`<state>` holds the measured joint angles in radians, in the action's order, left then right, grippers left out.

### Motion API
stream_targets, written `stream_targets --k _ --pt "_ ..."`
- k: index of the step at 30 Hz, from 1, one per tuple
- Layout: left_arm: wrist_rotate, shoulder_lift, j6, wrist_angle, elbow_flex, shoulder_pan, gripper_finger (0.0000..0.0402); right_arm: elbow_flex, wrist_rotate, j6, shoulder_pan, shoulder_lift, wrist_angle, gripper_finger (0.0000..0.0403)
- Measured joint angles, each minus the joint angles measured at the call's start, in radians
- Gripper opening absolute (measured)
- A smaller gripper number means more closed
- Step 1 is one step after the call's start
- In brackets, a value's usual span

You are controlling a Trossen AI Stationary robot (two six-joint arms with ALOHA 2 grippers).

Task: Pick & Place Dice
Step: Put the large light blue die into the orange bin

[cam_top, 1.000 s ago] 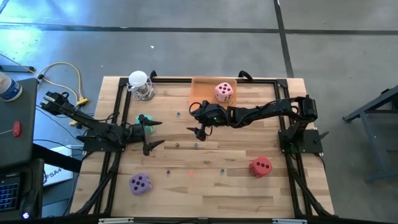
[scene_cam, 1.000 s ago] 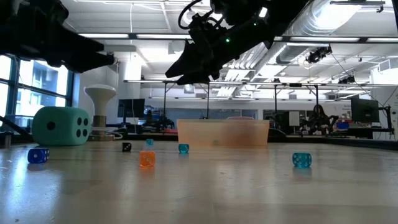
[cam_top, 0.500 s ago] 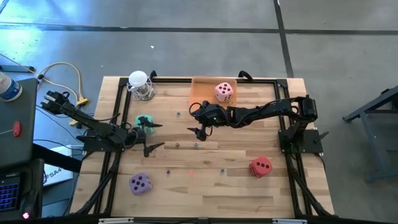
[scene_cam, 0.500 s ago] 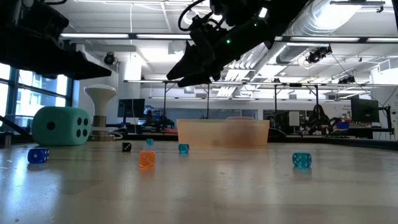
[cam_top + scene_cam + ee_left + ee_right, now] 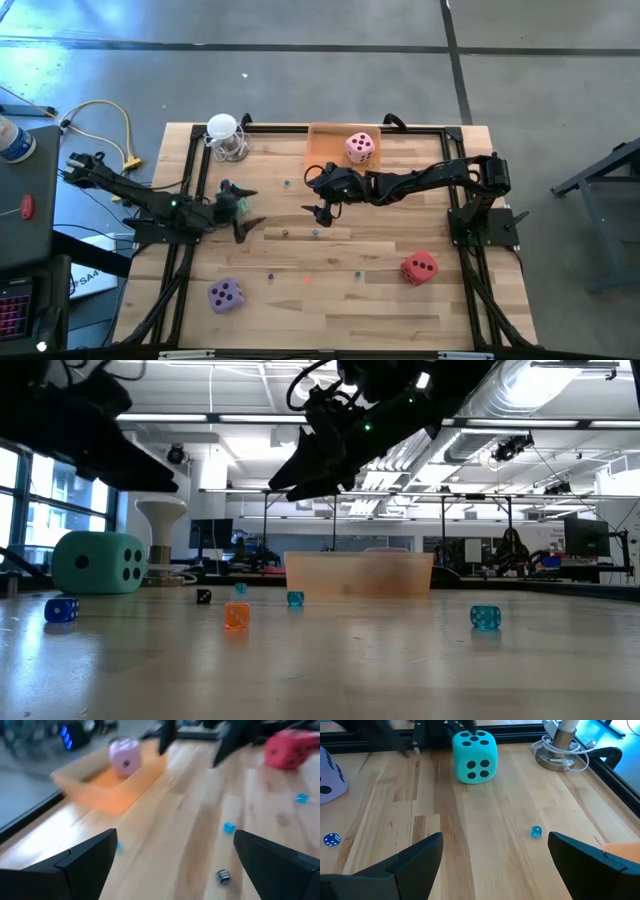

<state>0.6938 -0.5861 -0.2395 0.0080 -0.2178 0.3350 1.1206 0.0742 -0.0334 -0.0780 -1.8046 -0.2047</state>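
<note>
The teal die (image 5: 236, 204) rests on the table near its left side and is partly covered in the high view by my left gripper (image 5: 252, 208). That gripper hovers open above the die (image 5: 98, 563), and its own view (image 5: 175, 834) looks past it. My right gripper (image 5: 316, 195) hangs open above the table's middle (image 5: 496, 837), facing the teal die (image 5: 474, 756). The pink die (image 5: 360, 148) sits in the orange tray (image 5: 325, 148) at the far edge. The red die (image 5: 419, 267) lies near right and the purple die (image 5: 226, 294) near left.
Several tiny dice are scattered over the middle of the table, such as the orange one (image 5: 236, 616) and the blue ones (image 5: 485, 617) (image 5: 536, 831). A white stand with a cable (image 5: 226, 137) is at the far left corner. Black rails frame the table.
My left gripper has sunk a little and shifted slightly toward the far edge, so that it now covers more of the teal die. The die has stayed where it was. The right arm has kept still.
</note>
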Motion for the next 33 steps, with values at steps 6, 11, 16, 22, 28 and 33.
stream_targets --k 6,11,16,22,28,33 --pt "-0.323 -0.022 -0.1 -0.439 -0.22 -0.15 0.0389 0.0 0.0 0.0 0.0 0.0 0.0 0.0353" --pt "-0.406 -0.044 -0.255 -0.71 -0.357 -0.28 0.0389 0.0 0.0 0.0 0.0 0.0 -0.001 0.0353" --pt "-0.436 -0.053 -0.283 -0.863 -0.417 -0.377 0.0389 0.0 0.0 0.001 0.0 0.0 -0.001 0.0353" --pt "-0.566 -0.149 -0.211 -0.911 -0.444 -0.566 0.0389 0.0 0.0 0.001 0.0 0.0 -0.005 0.0353" --pt "-0.721 -0.276 -0.104 -0.927 -0.486 -0.699 0.0389 0.0 0.0 -0.005 0.0 -0.001 -0.009 0.0353" --pt "-0.719 -0.343 -0.043 -0.956 -0.546 -0.735 0.0389 0.0 0.0 -0.018 0.0 -0.001 -0.009 0.0353"
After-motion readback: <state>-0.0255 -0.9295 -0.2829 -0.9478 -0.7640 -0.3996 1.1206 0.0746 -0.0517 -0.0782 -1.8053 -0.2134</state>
